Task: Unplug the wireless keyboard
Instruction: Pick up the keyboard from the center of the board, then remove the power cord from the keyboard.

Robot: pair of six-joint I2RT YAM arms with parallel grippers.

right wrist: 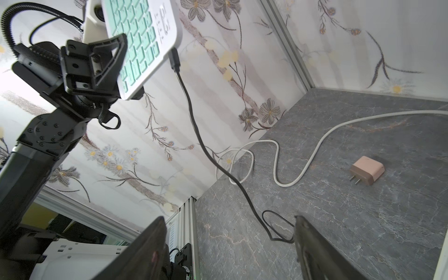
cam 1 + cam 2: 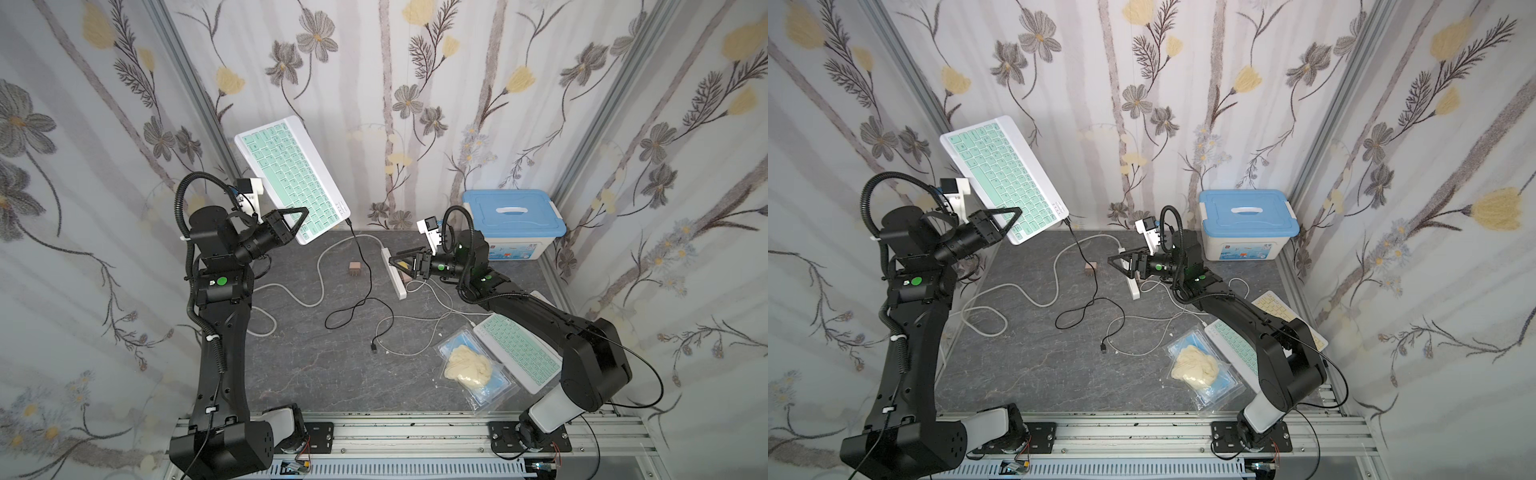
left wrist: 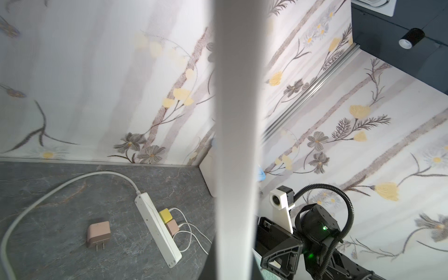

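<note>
Mint keyboard [image 2: 291, 174], black cable [image 1: 192, 116] attached (lettering illegible).

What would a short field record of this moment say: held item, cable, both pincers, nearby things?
held item: mint keyboard, lifted and tilted
left pincer: shut on the mint keyboard near its lower end
black cable: plugged into the keyboard's corner, free end lying on the table
right pincer: open, empty, apart from the cable
nearby: power strip, pink charger, blue-lidded box
</note>
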